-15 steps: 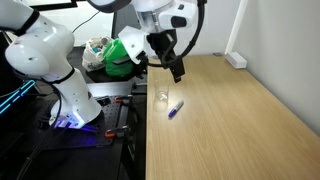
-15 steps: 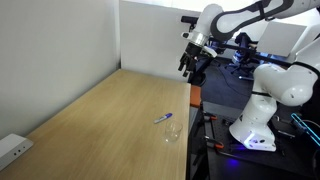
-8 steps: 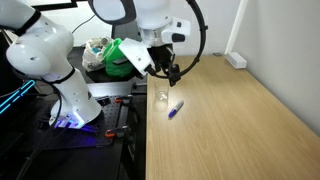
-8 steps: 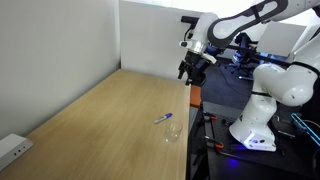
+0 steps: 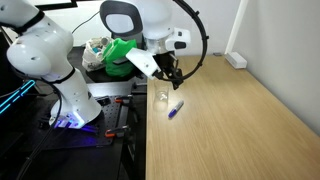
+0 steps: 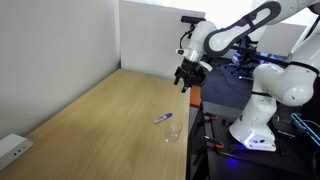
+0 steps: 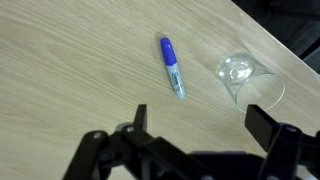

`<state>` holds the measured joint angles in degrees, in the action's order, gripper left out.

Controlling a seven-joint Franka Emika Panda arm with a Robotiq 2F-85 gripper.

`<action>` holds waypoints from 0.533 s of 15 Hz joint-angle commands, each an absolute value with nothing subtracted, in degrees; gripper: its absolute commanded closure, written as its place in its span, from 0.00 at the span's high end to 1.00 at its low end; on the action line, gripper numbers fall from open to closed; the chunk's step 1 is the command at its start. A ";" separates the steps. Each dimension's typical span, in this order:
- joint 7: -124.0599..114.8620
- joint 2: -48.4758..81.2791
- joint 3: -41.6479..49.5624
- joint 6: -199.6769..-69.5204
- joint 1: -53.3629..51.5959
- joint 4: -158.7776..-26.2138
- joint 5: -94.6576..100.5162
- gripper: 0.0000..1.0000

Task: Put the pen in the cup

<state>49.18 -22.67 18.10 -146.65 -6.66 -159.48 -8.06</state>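
The pen [image 7: 173, 67], short and blue-purple with a paler end, lies flat on the wooden table [image 7: 60, 70]; it also shows in both exterior views [image 5: 175, 108] [image 6: 163, 118]. The cup [image 7: 248, 80], small and clear, stands upright just beside it near the table edge, and appears faintly in both exterior views [image 5: 162, 97] [image 6: 172, 131]. My gripper [image 7: 205, 118] hangs open above the table, short of the pen and cup, with nothing between its fingers. In the exterior views the gripper [image 5: 173, 74] [image 6: 183, 82] is in the air above them.
A white power strip [image 5: 236, 60] [image 6: 12, 149] lies at a far part of the table. Beside the table stands my own white robot arm [image 5: 45, 55] with green and white clutter [image 5: 115, 55] on a dark bench. The table edge [image 7: 275, 55] runs close by the cup.
The arm has lowered and swung the gripper toward the pen and cup. Jaws stayed open. Pen and cup have not moved.
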 commanded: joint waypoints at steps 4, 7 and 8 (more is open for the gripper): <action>50.68 -15.26 15.75 -155.66 -8.59 -159.45 -11.63 1.00; 51.14 -12.68 14.70 -156.73 -9.11 -159.46 -13.09 1.00; 50.94 -11.76 14.11 -157.11 -9.06 -159.46 -13.20 1.00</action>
<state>49.19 -14.61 15.41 -154.21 -8.60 -159.48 -10.82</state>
